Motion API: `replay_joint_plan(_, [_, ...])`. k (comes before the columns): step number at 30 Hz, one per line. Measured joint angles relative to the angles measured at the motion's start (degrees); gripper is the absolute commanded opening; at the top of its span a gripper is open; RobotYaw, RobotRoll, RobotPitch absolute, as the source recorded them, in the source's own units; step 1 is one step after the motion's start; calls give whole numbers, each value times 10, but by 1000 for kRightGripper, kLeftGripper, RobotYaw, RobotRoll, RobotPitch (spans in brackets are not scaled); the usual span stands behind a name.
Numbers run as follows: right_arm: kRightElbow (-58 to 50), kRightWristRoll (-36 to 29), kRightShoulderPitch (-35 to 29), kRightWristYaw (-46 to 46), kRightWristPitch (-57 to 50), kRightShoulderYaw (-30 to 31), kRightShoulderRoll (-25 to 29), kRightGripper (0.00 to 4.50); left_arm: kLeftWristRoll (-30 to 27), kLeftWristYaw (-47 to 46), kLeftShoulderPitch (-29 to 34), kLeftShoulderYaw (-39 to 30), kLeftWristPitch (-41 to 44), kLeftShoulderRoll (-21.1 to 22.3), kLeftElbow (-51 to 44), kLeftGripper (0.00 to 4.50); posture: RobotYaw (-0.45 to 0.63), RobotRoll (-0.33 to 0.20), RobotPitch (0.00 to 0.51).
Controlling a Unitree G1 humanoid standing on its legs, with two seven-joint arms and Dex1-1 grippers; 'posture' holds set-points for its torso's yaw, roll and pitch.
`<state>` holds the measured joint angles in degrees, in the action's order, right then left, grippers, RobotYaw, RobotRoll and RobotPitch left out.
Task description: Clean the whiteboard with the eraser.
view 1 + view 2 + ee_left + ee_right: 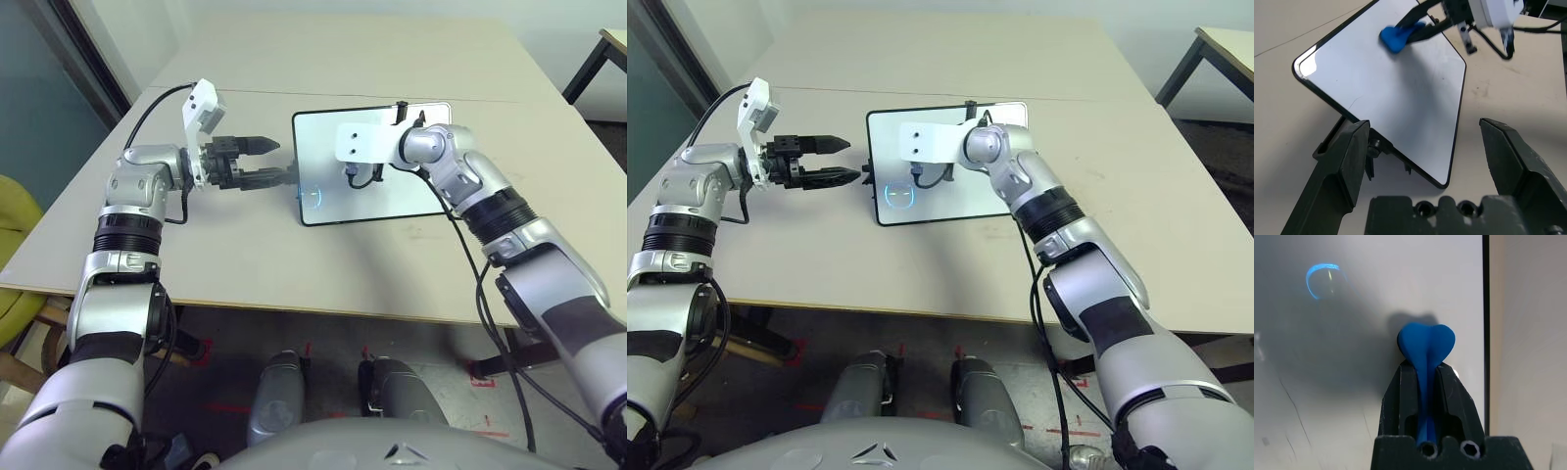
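On whiteboard, claw-held eraser.

A glossy white whiteboard, edged in thin black, is seen on a pale beige table. A bright blue eraser is pinched between black fingers; faint dark streaks, possibly pen traces, are visible.
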<state>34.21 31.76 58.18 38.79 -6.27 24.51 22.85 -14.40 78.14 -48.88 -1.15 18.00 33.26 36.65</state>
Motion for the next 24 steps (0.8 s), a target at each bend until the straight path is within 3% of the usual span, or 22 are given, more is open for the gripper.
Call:
replay_joint_plan(18, [-6,-15,-51,2,-10,-31,104,225,0,0,-10,0,-7,-2,6,4500,136,0,63])
replay_joint_plan(24, [-45,-120,-82,54,-144,-131,106,224,0,0,-10,0,-7,0,5,4500,136,0,63])
